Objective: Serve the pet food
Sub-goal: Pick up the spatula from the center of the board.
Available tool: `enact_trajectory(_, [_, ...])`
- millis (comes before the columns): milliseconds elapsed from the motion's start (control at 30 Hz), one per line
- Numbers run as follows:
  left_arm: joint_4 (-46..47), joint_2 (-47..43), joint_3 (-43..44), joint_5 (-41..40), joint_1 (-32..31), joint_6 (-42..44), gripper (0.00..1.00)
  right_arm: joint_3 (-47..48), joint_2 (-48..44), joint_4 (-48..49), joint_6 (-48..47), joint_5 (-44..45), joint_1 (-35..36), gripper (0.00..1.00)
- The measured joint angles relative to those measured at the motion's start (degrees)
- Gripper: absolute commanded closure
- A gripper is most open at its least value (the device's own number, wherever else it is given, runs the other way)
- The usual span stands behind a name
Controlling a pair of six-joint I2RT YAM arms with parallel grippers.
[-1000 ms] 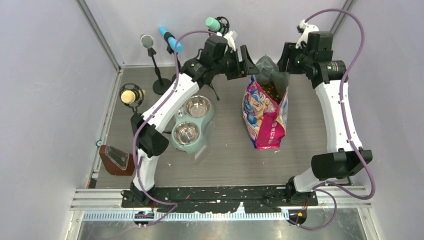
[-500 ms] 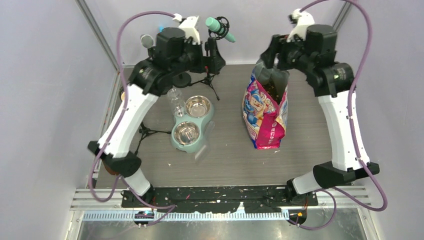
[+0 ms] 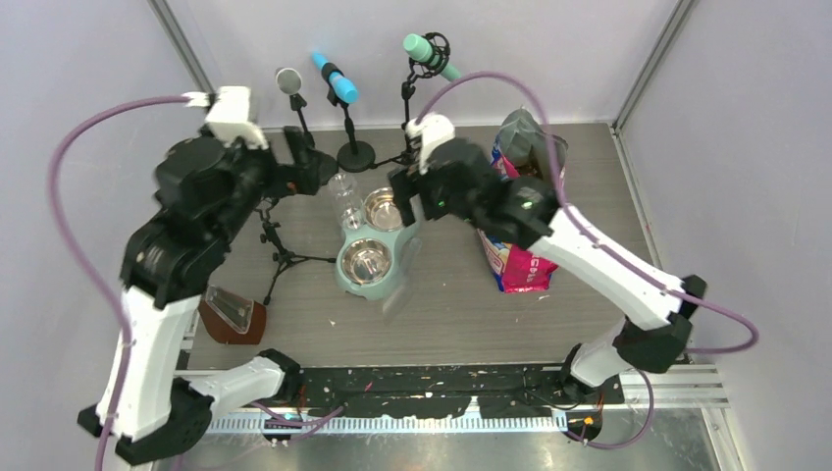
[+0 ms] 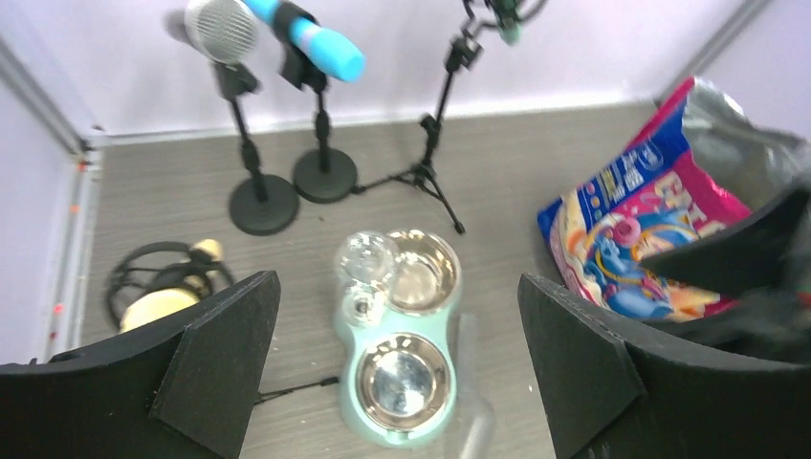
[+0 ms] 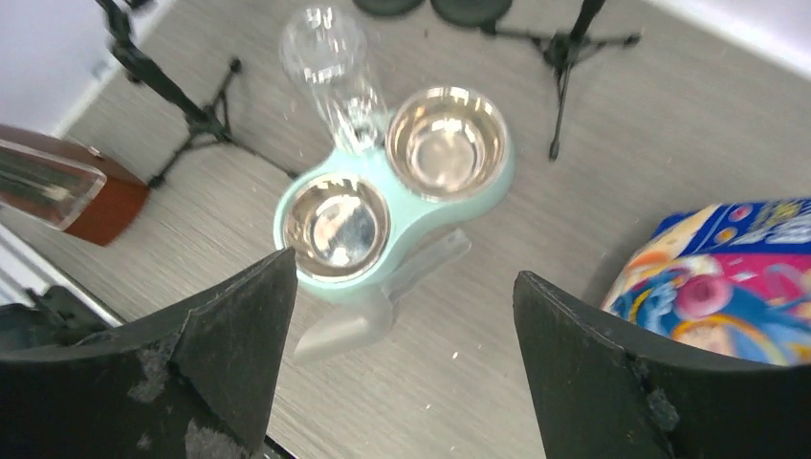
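Looking down on a grey table [image 3: 451, 314] from two raised arms. Left gripper [image 4: 397, 282] spread wide, nothing between its fingers; right gripper [image 5: 404, 266] spread the same way, also holding nothing. Below both: one mint-green feeder [image 5: 397, 206] with two steel bowls [image 5: 447, 142] and one clear bottle [image 5: 330, 57] upright at its edge. One clear scoop [image 5: 354, 325] lying against the feeder, under the right gripper. One pet food bag [image 4: 631, 229] — pink, white and blue — standing on the table to the right of both grippers, apart from their fingers; pet food inside not made out. Beyond the left gripper, one silver microphone [image 4: 215, 29], one blue microphone [image 4: 320, 43] and one teal microphone [image 3: 429, 49] on stands; a fourth, a yellowish microphone [image 4: 163, 306], to its left.
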Motion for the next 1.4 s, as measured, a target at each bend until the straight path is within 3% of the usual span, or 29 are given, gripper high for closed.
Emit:
enact_trajectory(167, [-0.07,-6.29,0.46,-3.30,1.44,0.94,0.00,-6.16,7.54,-0.28,5.01,9.33,7.10,0.11])
enact_trajectory(333, [-0.90,-7.19,1.14,-3.23,1.49,1.01,0.00,-6.86,18.73,-2.27,9.22,15.82,12.31,0.11])
enact_trajectory(700, [-3.13,-5.29,-6.16,-1.31,1.49,2.19,0.00,-6.27,30.58,-6.23,17.25,15.65,21.38,0.15])
enact_trajectory(1200, [-3.15,-5.57,-9.57,-0.52,1.49,2.16,0.00,-1.81,44.04,-15.54,29.73,26.56,22.99,0.31])
enact_trajectory(1400, [-2.97,-5.49,-10.45,1.77,1.46,1.22,0.00,-4.98,43.25,-17.25,34.05,29.83,22.99,0.46])
